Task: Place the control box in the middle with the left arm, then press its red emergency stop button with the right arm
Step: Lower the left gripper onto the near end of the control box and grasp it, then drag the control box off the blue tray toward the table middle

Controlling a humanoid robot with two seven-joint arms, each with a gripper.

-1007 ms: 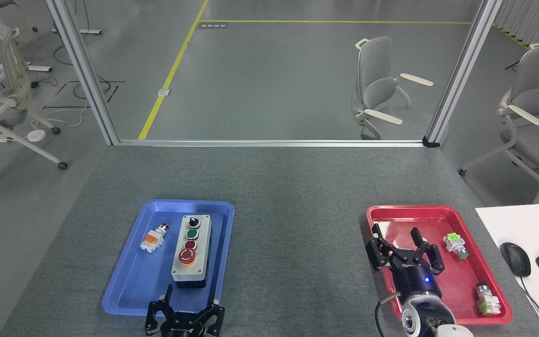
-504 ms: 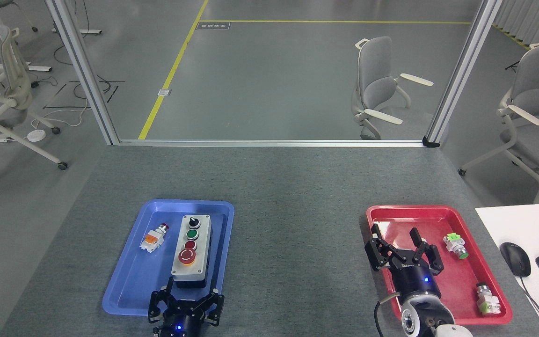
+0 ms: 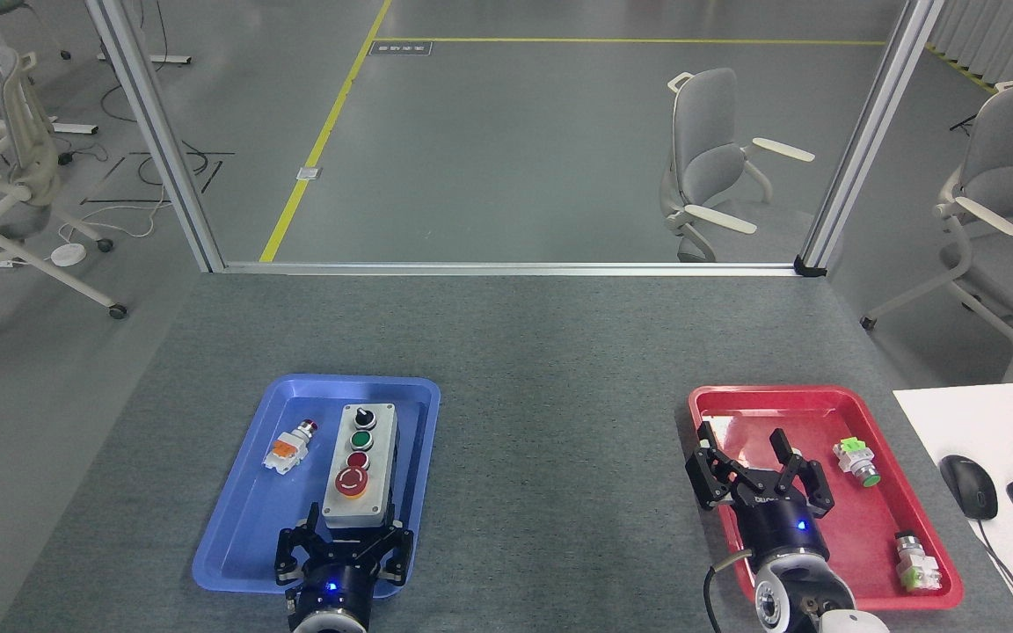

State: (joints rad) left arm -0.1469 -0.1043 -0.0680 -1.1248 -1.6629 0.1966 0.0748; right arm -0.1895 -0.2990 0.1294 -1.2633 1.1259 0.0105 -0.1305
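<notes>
Trays [image 3: 234, 536] glossy plastic; table [image 3: 559, 352] prob. matt felt.

grey table [image 3: 559, 352], blue tray [image 3: 234, 536], red tray [image 3: 823, 396]

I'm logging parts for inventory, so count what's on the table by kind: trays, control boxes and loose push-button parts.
Plastic trays: 2, blue and red
Oblong grey-topped control box: 1
Small loose push-button parts: 3, orange-backed, green-capped, silver-capped
Total: 6

Faint, seemingly illegible lettering on right gripper [image 3: 757, 475]
</notes>
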